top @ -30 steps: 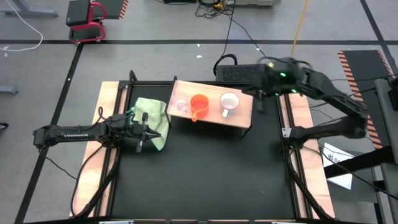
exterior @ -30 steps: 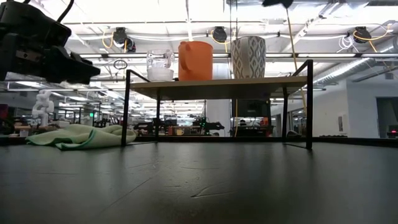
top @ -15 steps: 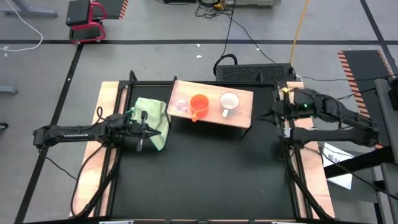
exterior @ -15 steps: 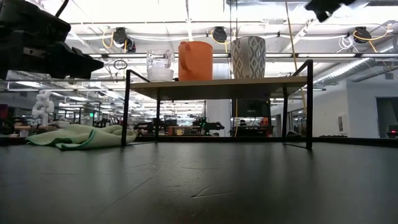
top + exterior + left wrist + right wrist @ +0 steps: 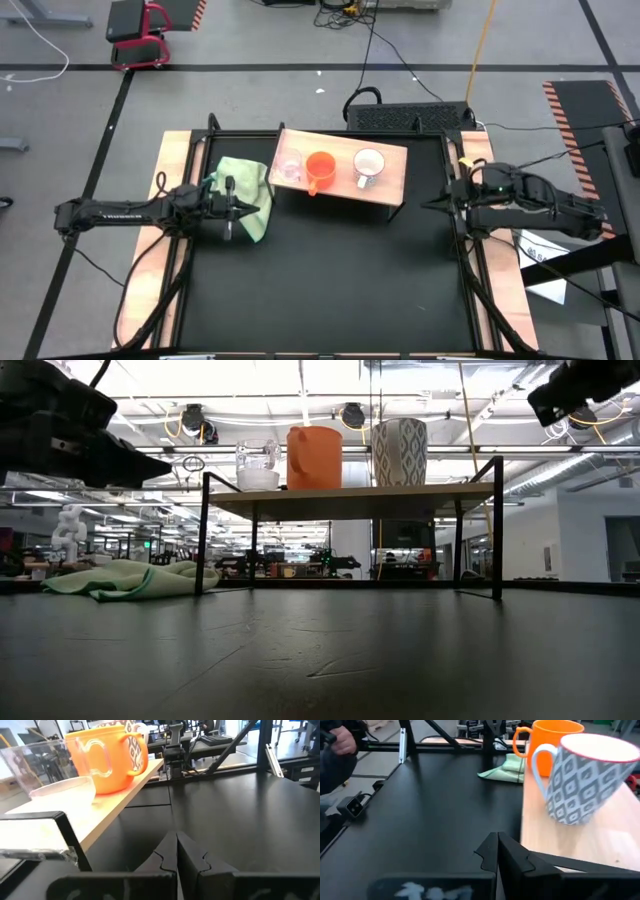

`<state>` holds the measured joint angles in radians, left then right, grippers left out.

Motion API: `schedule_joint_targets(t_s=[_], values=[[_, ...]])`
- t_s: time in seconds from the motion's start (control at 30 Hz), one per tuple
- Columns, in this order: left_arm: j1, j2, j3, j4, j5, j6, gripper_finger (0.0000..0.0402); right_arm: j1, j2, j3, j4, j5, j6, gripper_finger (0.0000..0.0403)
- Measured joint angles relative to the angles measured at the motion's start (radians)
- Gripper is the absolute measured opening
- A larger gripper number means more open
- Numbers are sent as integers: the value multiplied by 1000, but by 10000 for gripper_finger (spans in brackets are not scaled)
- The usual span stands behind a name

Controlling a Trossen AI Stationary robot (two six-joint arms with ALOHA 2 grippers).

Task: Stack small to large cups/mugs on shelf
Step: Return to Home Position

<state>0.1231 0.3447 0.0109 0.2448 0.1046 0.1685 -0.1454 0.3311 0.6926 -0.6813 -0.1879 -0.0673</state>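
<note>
Three vessels stand in a row on the wooden shelf [image 5: 392, 183]: a clear glass cup [image 5: 289, 168] at its left end, an orange mug [image 5: 320, 168] in the middle and a white patterned mug [image 5: 368, 165] toward the right. The low view shows them upright, the glass cup [image 5: 258, 465], the orange mug [image 5: 314, 457] and the white mug [image 5: 399, 451]. My left gripper [image 5: 232, 210] is shut and empty, left of the shelf. My right gripper [image 5: 430, 205] is shut and empty too, off the shelf's right end.
A light green cloth [image 5: 248, 183] lies on the table left of the shelf, beside my left gripper. Pale wooden strips [image 5: 180, 160] run along both table sides. Black tabletop [image 5: 330, 280] spreads in front of the shelf. A person's hand [image 5: 340, 740] shows beyond the table.
My right arm has drawn back from above the shelf's far right corner, toward the table's right and near edges, and has come down beside the shelf's right end. The cups have stayed where they were.
</note>
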Motion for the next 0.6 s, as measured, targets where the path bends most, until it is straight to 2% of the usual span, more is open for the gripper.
schedule_joint_targets(t_s=[0.37,0.5,0.6], values=[[-129,0,0,-3,-136,20,0,90,-102,-189,224,-34,63,0],[-162,0,0,-2,-162,20,0,113,-102,-287,391,-33,140,0],[-180,0,0,-2,-168,21,0,139,-102,-352,495,-50,139,0]])
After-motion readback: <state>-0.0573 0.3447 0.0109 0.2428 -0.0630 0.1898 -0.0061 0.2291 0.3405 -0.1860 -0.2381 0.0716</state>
